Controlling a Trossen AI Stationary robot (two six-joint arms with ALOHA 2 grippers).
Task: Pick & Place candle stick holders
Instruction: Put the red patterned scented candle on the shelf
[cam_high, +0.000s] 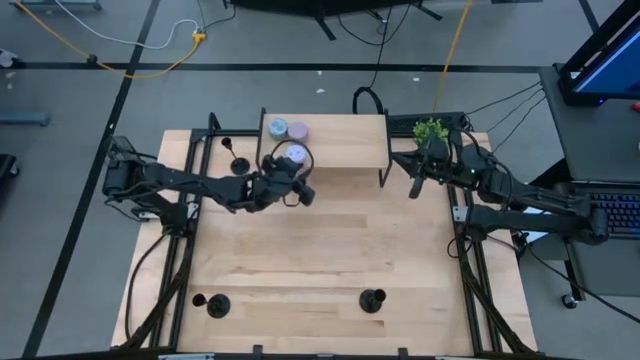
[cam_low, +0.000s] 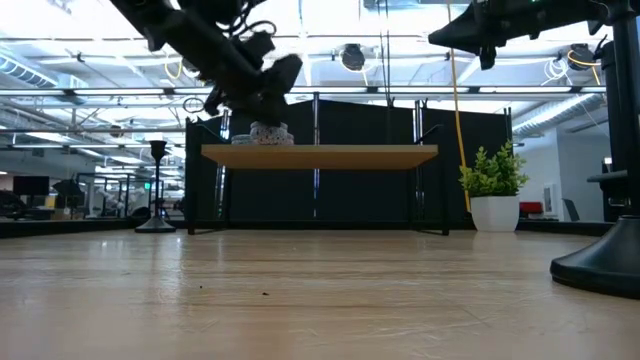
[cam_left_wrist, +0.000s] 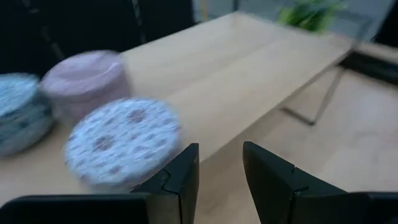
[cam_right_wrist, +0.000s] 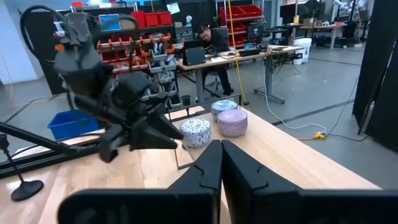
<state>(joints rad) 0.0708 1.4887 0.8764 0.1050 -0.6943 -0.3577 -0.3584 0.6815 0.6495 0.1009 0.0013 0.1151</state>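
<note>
Three matte-black candle stick holders stand upright on their round bases on the wooden table (cam_high: 320, 250). One stands at the far left (cam_high: 238, 162), one at the near left (cam_high: 212, 304) and one at the near middle (cam_high: 372, 299). My left gripper (cam_high: 303, 192) is open and empty. It hovers just off the near edge of the raised shelf (cam_high: 340, 140), beside a patterned tin (cam_left_wrist: 121, 140). My right gripper (cam_high: 417, 186) is shut and empty. It is held up at the shelf's right end, and its wrist view shows the closed fingers (cam_right_wrist: 221, 144).
A pale-blue tin (cam_high: 277, 127), a lilac tin (cam_high: 298, 130) and the patterned tin (cam_high: 295, 153) sit on the shelf's left part. A small potted plant (cam_high: 431, 129) stands at the far right. Black frame rails run along the table's left and right sides.
</note>
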